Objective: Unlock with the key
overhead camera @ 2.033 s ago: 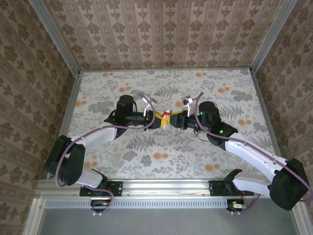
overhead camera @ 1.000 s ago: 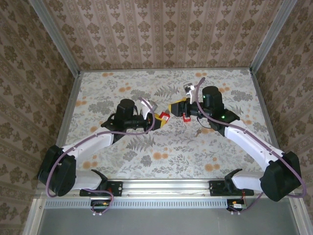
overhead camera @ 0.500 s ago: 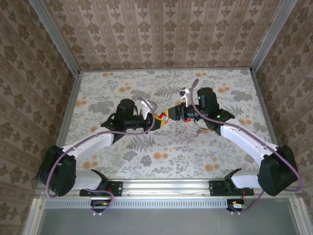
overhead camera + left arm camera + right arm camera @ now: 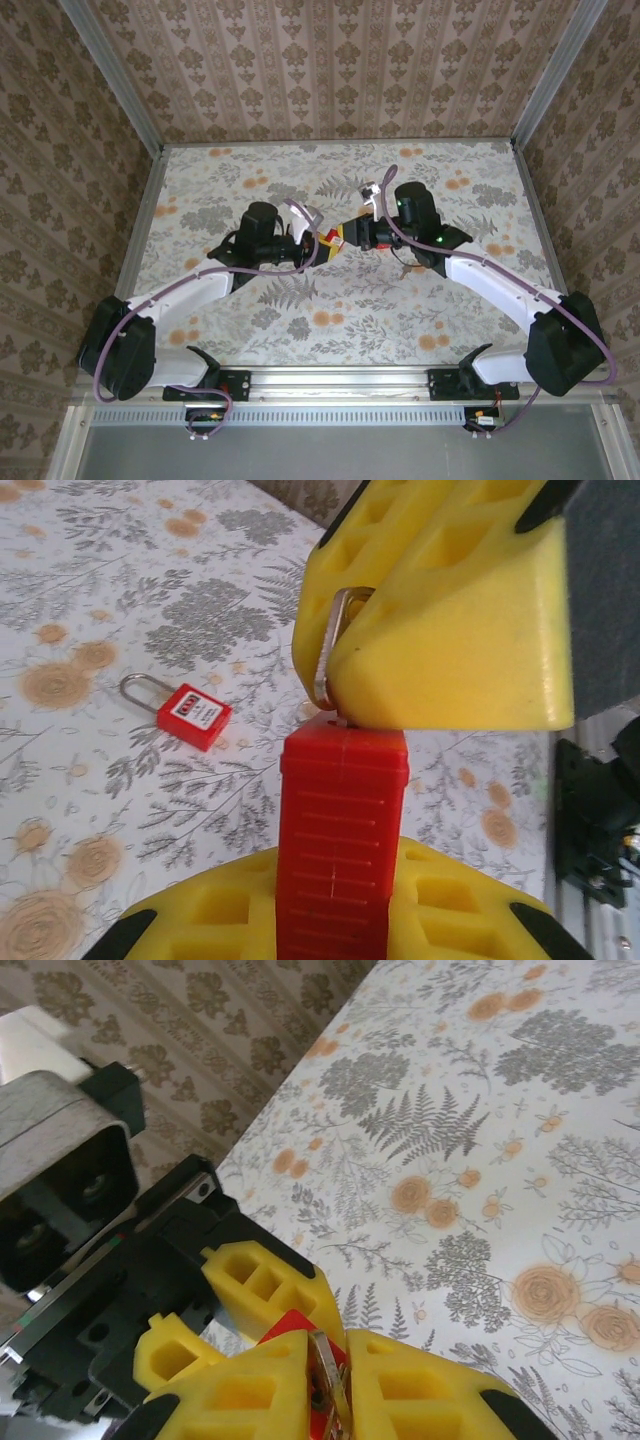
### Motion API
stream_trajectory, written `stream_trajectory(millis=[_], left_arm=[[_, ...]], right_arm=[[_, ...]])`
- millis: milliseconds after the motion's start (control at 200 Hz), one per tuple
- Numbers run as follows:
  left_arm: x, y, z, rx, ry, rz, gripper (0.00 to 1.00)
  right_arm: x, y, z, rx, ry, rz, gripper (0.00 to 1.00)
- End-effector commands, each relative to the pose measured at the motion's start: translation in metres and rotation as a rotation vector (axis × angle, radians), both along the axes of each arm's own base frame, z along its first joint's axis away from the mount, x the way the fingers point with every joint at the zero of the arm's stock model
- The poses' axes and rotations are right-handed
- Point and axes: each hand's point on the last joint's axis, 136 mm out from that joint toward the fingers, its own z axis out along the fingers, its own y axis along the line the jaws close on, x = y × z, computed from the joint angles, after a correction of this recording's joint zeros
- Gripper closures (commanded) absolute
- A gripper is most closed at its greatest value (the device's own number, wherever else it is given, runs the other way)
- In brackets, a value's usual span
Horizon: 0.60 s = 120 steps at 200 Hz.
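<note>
Overhead camera looks down; close wrist cameras share the padlock (image 4: pixel 342 840).

Robot test cell, prob. a lab: wallpapered panels (image 4: pixel 330 60) w/ alu corner posts (image 4: pixel 111 75) box in floral tabletop (image 4: pixel 350 305).

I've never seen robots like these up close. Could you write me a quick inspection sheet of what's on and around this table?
Surface: flower-patterned table, no spills seen.
Job's things: red padlock held off the table; metal shackle at its far end.
Clutter: second red padlock lying flat on the table, apart from the grippers.
Grippers: left gripper clamped on the red padlock; right gripper pinching the metal shackle.
Cables: purple cables run along both arms, no snag seen.
Surroundings: patterned walls on three sides; metal rail at the near edge.
</note>
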Motion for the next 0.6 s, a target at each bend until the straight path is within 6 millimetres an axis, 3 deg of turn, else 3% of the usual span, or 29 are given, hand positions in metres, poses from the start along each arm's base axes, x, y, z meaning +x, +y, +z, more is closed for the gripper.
stream_trajectory(millis=[0, 260, 495, 595], left_arm=[[0.003, -0.007, 0.008, 0.048, -0.089, 0.010, 1.00], [0.011, -0.010, 0.001, 0.181, -0.217, 0.108, 1.00], [0.014, -0.008, 0.004, 0.179, -0.245, 0.144, 1.00], [0.015, -0.005, 0.007, 0.171, -0.258, 0.157, 1.00]], right_arm=[[-0.004, 0.006, 0.008, 0.006, -0.010, -0.038, 0.84], [0.003, 0.010, -0.010, -0.056, 0.091, -0.215, 0.86], [0.003, 0.011, -0.009, -0.044, 0.123, -0.245, 0.84], [0.003, 0.011, -0.008, -0.049, 0.142, -0.252, 0.78]])
